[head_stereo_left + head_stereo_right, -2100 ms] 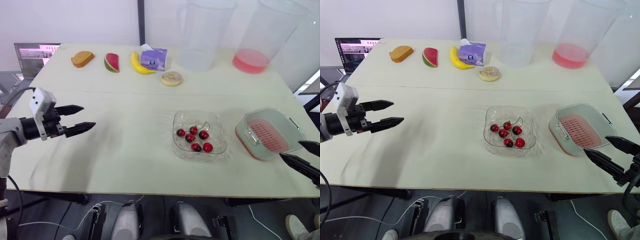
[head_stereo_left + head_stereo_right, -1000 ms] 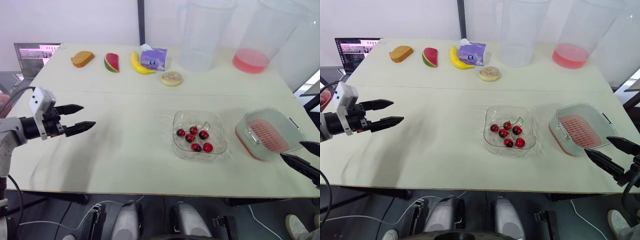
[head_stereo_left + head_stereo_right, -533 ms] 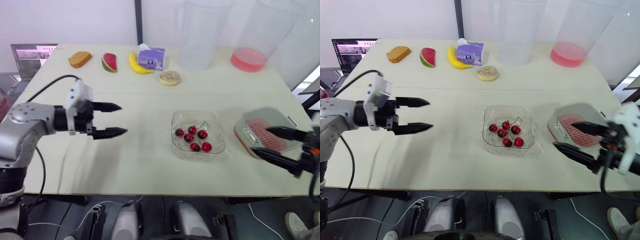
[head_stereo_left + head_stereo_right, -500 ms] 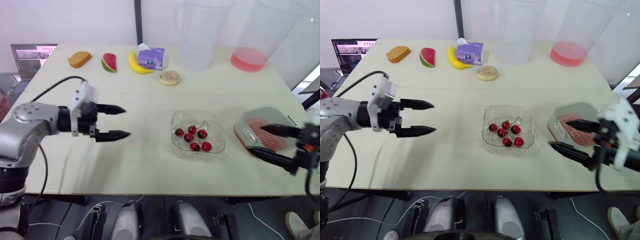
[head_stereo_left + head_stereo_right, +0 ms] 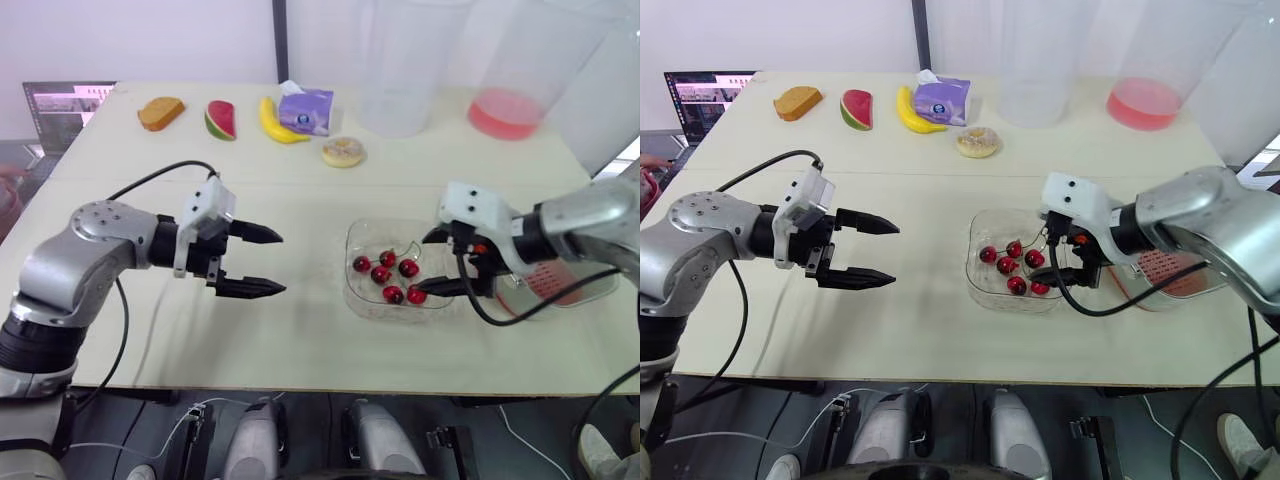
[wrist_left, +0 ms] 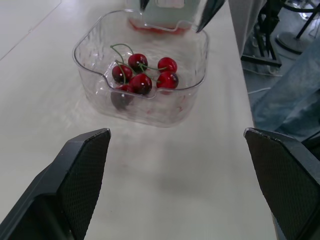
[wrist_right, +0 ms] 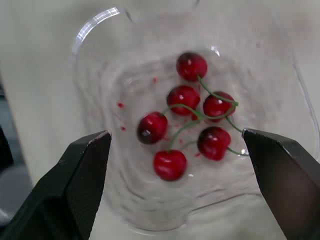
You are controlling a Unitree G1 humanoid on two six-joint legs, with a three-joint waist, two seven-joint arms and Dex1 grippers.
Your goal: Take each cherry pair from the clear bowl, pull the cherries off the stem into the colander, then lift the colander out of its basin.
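Six cherries [image 7: 183,98] lie in the bowl [image 6: 155,107], the right gripper [image 5: 422,265] spread wide at its right edge, the left gripper [image 5: 282,264] likewise agape well to its left, the colander [image 5: 1165,268] behind the right arm.

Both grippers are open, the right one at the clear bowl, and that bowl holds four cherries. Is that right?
Not quite. The clear bowl holds six cherries, not four, as the right wrist view shows. The rest stands: the left gripper and the right gripper are both open, the right one at the bowl.
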